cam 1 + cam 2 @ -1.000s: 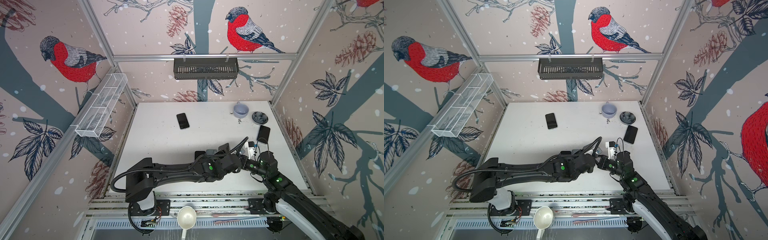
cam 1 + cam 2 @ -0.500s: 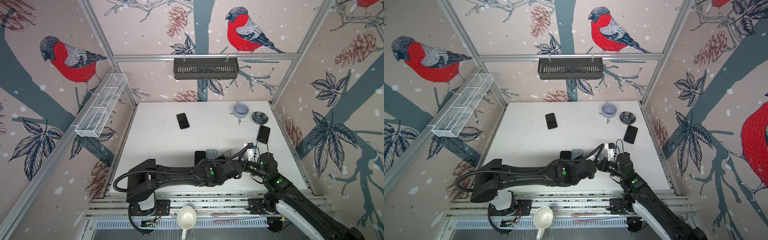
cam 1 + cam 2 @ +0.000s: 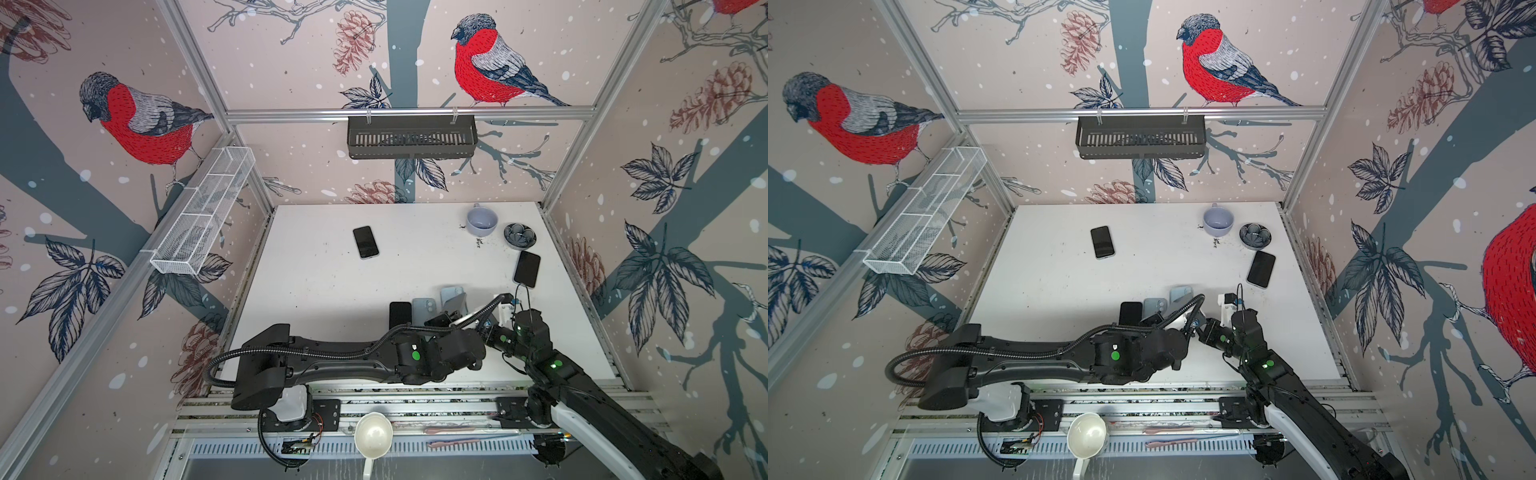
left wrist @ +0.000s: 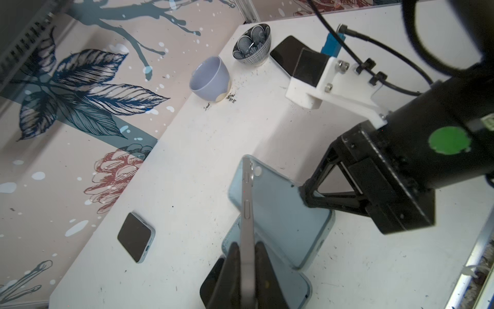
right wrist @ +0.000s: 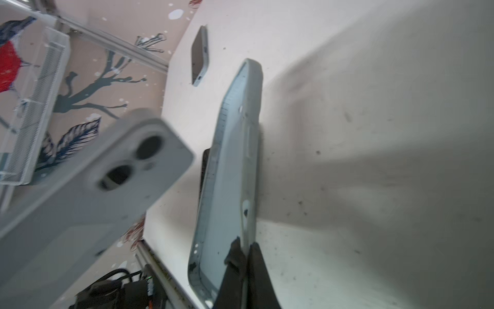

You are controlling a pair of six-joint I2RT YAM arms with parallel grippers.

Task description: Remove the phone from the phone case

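Closed within the last second, the left hand (image 4: 247, 250) is pinching the phone (image 4: 247, 214) edge-on, just beside and apart from the phone case (image 5: 230, 174); the right hand (image 5: 246, 252) is pinching that case's rim, holding it tilted over the bench (image 4: 203, 160).

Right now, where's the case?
Front of the table, just right of centre; in the left wrist view the case sits pinched in the right gripper, beside the phone the left gripper holds.
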